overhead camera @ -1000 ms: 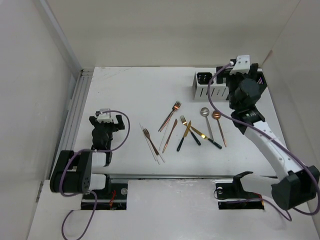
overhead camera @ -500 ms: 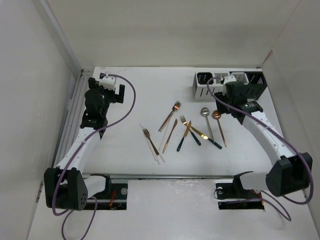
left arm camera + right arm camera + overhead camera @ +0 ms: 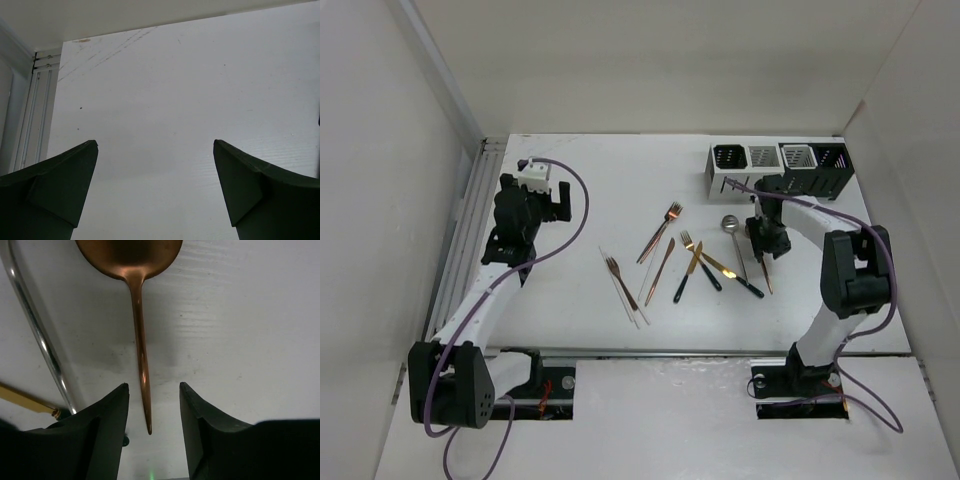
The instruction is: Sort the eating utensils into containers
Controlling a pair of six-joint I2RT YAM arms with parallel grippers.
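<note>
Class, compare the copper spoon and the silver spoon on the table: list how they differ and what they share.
Colour: the copper spoon is reddish, the silver spoon grey. Place: the copper spoon's handle lies between the open fingers of the right gripper; the silver spoon's handle lies outside them. Both lie flat, side by side, slim-handled.

Counter [image 3: 590, 180] was plain white. Containers [image 3: 780, 160] ran black, white, white, black, each with slotted walls. Spoon [image 3: 141, 350] under the right wrist camera was copper, the handle [image 3: 42, 347] beside it silver; left tool [image 3: 155, 150] was dark green.
</note>
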